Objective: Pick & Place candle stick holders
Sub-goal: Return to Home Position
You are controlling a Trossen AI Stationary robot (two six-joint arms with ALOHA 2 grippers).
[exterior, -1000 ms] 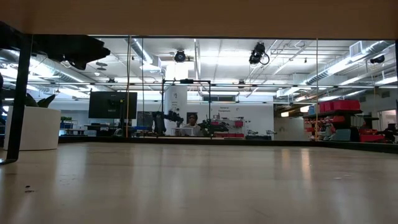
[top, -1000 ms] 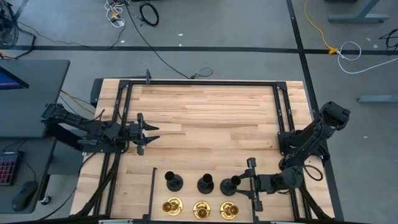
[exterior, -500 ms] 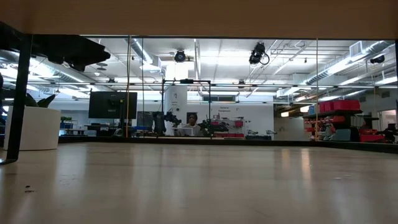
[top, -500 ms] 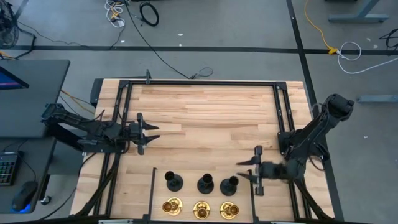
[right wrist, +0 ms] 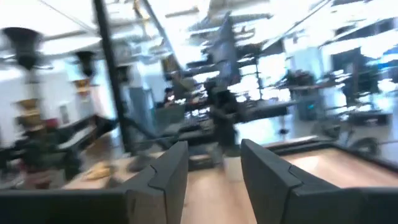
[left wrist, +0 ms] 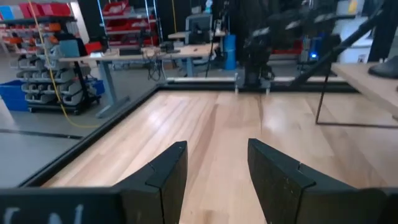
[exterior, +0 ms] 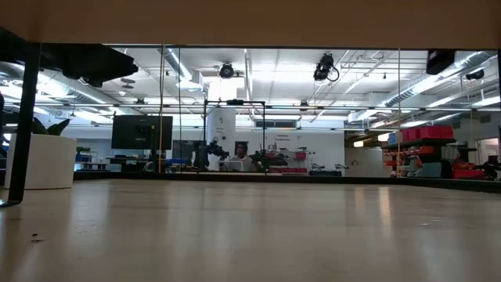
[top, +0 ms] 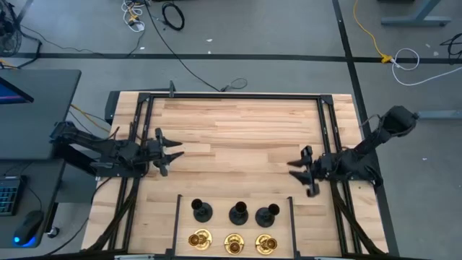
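Observation:
Six candle stick holders stand on their round bases near the table's front edge. Three are black [top: 201,211] [top: 238,214] [top: 266,214]. The three brass-gold ones [top: 199,240] [top: 234,243] [top: 265,243] stand in a row in front of them. My right gripper [top: 297,172] [right wrist: 214,168] hovers open and empty, to the right of the right black holder and farther from the front edge, pointing toward the table's left. My left gripper [top: 172,152] [left wrist: 217,168] waits open and empty at the table's left side, pointing toward the right.
Thin black bars [top: 178,222] [top: 291,224] flank the rows of holders. A black rail frame [top: 231,96] runs around the table top. In the low view a white pot with a green plant [exterior: 39,160] stands at the left. Bare wood [top: 238,137] lies between the two grippers.
My right gripper has drawn away from the right black holder, going toward the table's far edge and a little to the right, with nothing in it. The holder has stayed standing where it was.

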